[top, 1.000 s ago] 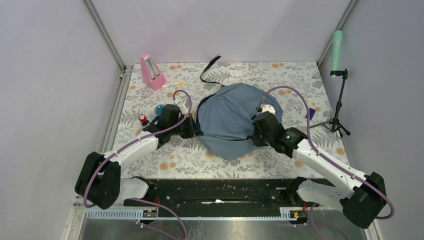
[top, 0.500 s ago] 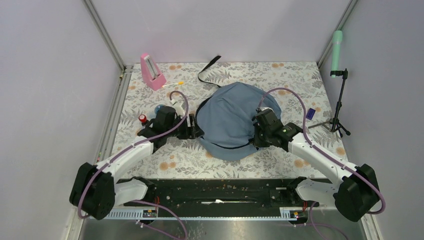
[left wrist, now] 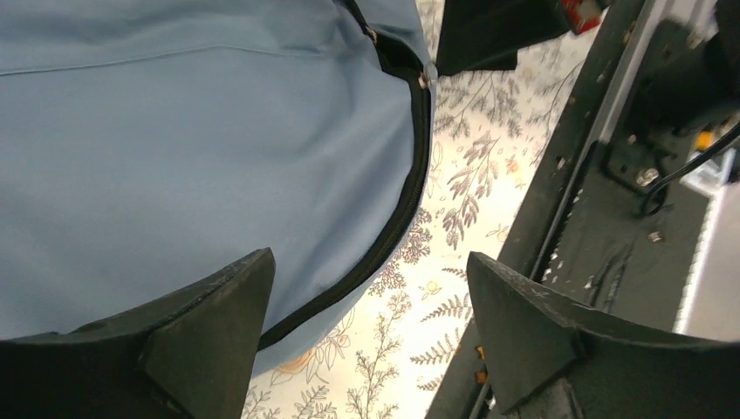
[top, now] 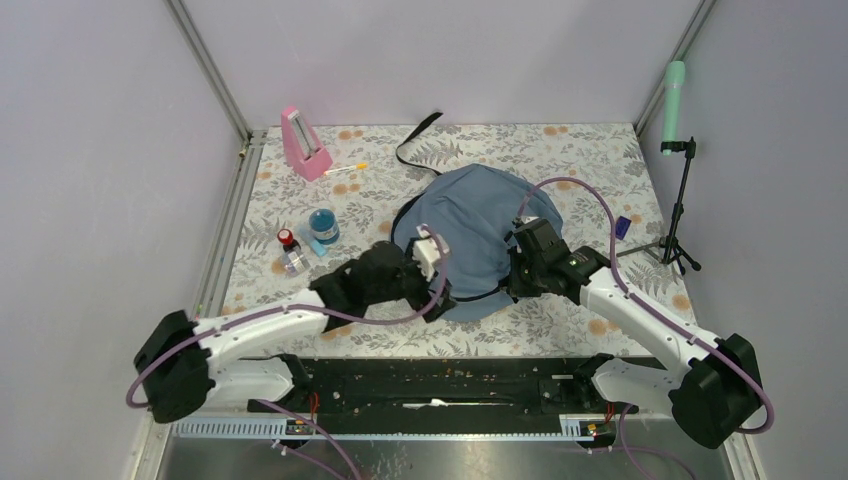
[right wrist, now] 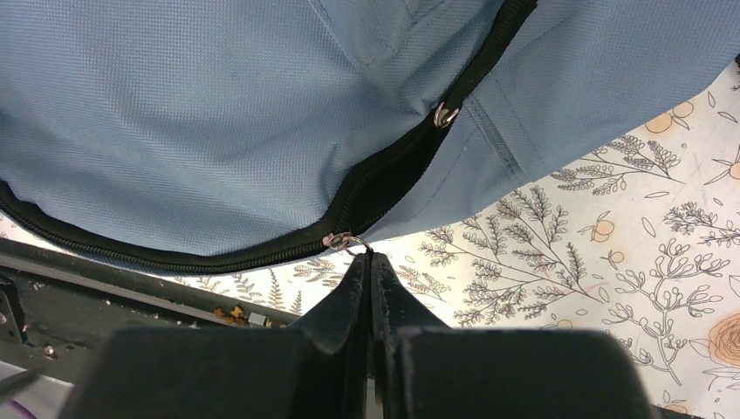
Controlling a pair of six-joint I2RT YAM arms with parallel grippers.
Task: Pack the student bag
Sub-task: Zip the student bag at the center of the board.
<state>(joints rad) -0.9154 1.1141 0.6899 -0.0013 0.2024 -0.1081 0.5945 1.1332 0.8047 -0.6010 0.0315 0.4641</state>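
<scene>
The student bag (top: 470, 230), a big grey-blue backpack, lies flat in the middle of the table with its dark zipper running along the near edge (left wrist: 397, 218). My left gripper (top: 443, 297) hovers over the bag's near-left rim. Its jaws (left wrist: 368, 262) stand open and hold nothing, with the zipper and the flowered cloth showing between them. My right gripper (top: 510, 275) is at the bag's near-right edge. In the right wrist view it (right wrist: 368, 255) is shut on the small metal zipper pull ring (right wrist: 347, 242). Beside the pull, the zipper gapes a little (right wrist: 384, 179).
Left of the bag stand a blue jar (top: 323, 225) and a small red-capped bottle (top: 289, 250). A pink wedge-shaped object (top: 303, 142) and a pen (top: 346, 169) lie at the back left. A black strap (top: 420, 135) trails behind the bag. A stand with a green microphone (top: 675, 100) is at the right, and a black rail (top: 440, 380) runs along the near edge.
My left gripper has opened and swung from the bag's left side to its near-left rim, uncovering the jar and bottle. The right gripper stays shut on the zipper pull.
</scene>
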